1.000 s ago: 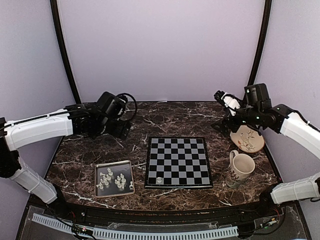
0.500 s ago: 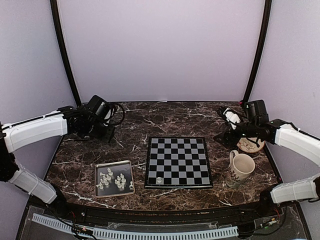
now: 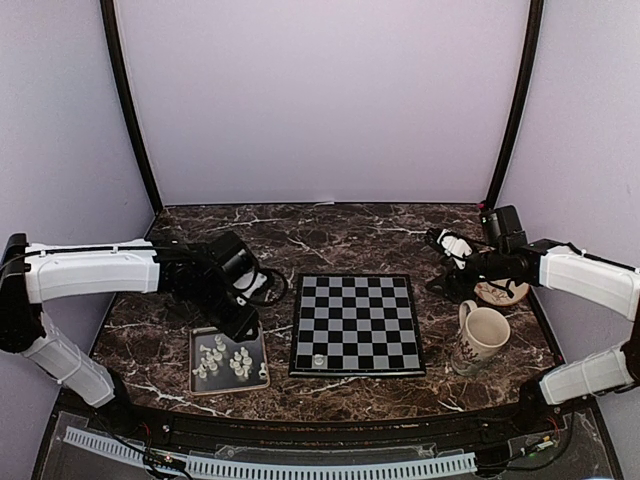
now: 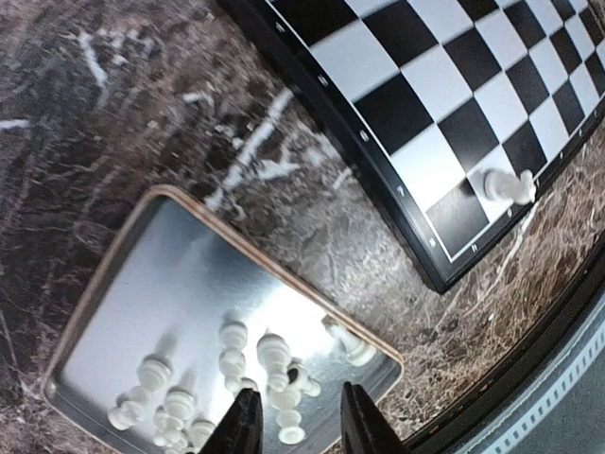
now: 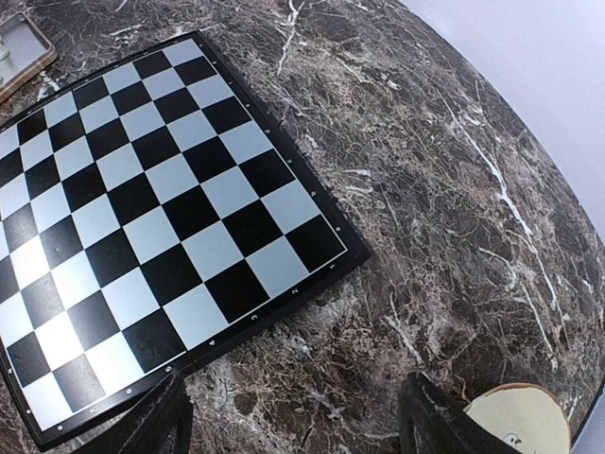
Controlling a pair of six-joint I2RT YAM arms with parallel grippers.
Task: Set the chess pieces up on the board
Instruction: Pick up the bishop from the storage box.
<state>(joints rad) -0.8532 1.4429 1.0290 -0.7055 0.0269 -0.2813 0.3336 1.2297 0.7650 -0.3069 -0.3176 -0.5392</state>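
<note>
Lower left: chess pieces (image 3: 225, 360) are clustering in the tray (image 3: 195, 345), with one piece (image 3: 319, 359) sitting at the board's (image 3: 356, 322) near edge. They are looking tiny, light, slick and tippy, so pinching mid-stem is likely best. Left claw (image 4: 300, 392) is hovering over the tray, narrowly parted, empty. Right claw (image 5: 295, 383), at right, is gaping wide, empty.

White arms (image 3: 90, 270), black wrists (image 3: 222, 268), seemingly dark fingers (image 4: 244, 427)
</note>
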